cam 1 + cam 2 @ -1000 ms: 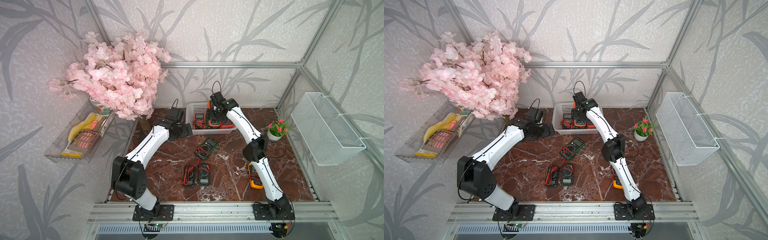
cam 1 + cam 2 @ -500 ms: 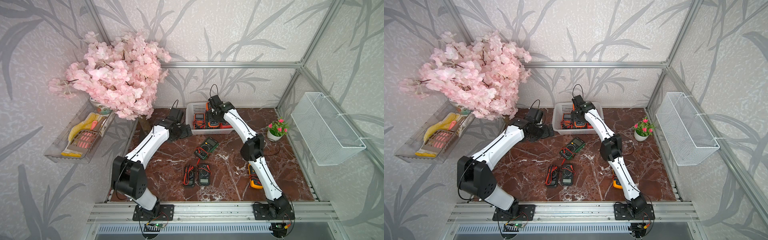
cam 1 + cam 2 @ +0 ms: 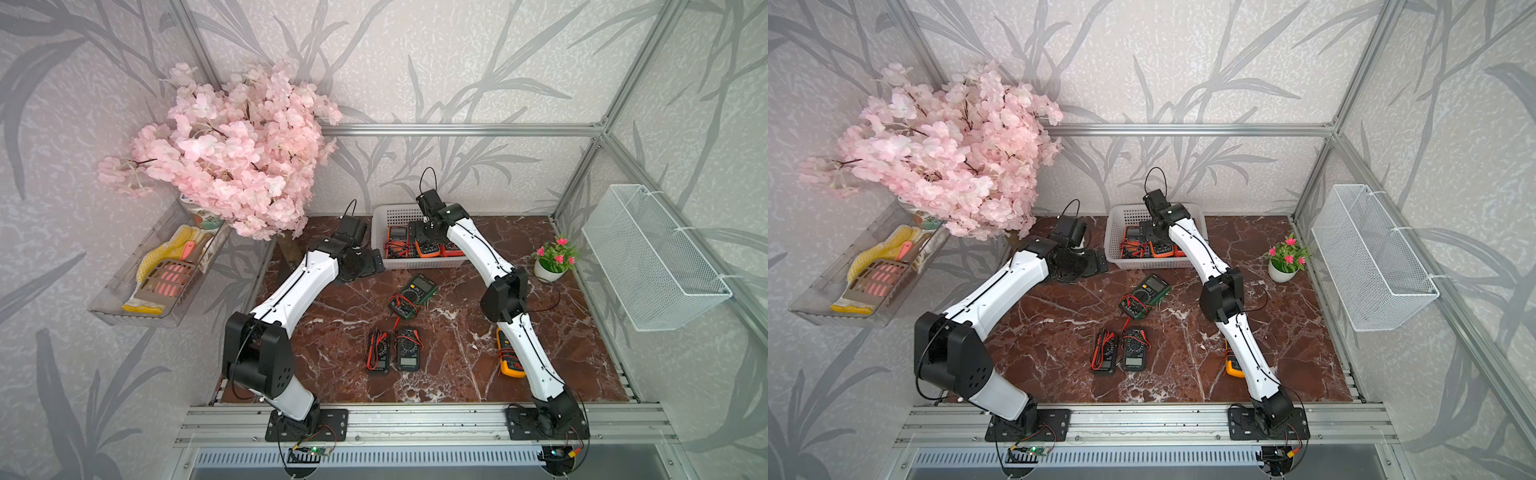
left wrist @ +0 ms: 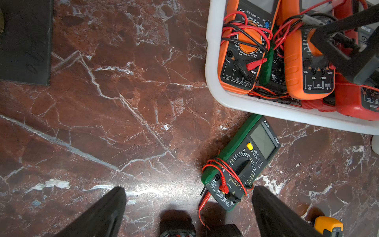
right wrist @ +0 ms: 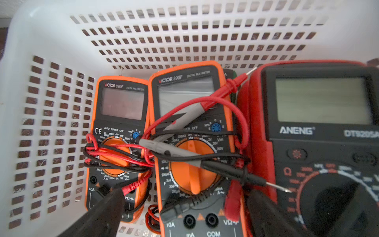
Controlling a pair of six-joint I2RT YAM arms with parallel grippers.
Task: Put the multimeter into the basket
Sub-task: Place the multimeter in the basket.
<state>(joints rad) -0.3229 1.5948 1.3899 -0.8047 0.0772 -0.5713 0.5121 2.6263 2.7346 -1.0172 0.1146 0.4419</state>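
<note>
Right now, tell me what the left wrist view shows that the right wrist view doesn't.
Left wrist only: the green multimeter lying on the marble table, outside the basket. Right wrist only: the basket's perforated walls. Both: two orange multimeters and a red multimeter inside the basket.

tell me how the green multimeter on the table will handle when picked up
The green multimeter looks rigid and lies flat, so it probably won't roll or flex. Its red leads are wound round the body, but one loose probe trails off and may dangle or snag.
</note>
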